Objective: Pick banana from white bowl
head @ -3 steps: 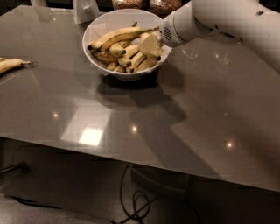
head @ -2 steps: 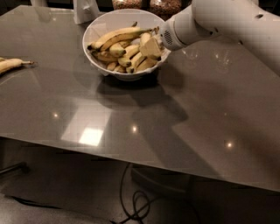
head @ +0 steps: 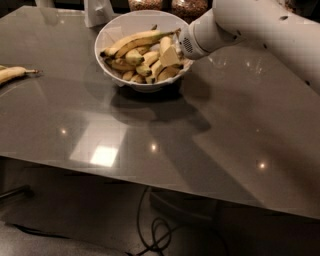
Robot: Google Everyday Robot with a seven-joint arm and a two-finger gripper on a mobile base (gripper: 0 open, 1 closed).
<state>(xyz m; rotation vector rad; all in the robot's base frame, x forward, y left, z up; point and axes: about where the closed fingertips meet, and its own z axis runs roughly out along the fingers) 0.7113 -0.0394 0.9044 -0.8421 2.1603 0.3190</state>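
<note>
Gripper first: it sits down inside the white bowl, at the bowl's right side, pressed in among the fruit; whether it is open or closed on anything cannot be told. The banana, plump, curved and bright yellow, lies in the middle of the heap just left of the gripper, under the long banana that stretches across the top of the pile from the left rim toward the right. Several more bananas crowd beneath and around them, filling the bowl. The robot's white arm reaches in from the far right corner of the worktop, its rounded wrist hanging over the bowl's right rim. The bowl stands on the glossy grey table close to the far edge, about midway along it, casting a dark shadow toward the near edge. A white stand rises at the far edge, just behind the bowl's left side. Well apart, at the left edge, a lone pale banana lies flat on the surface. Black cables loop on the floor below the near edge.
</note>
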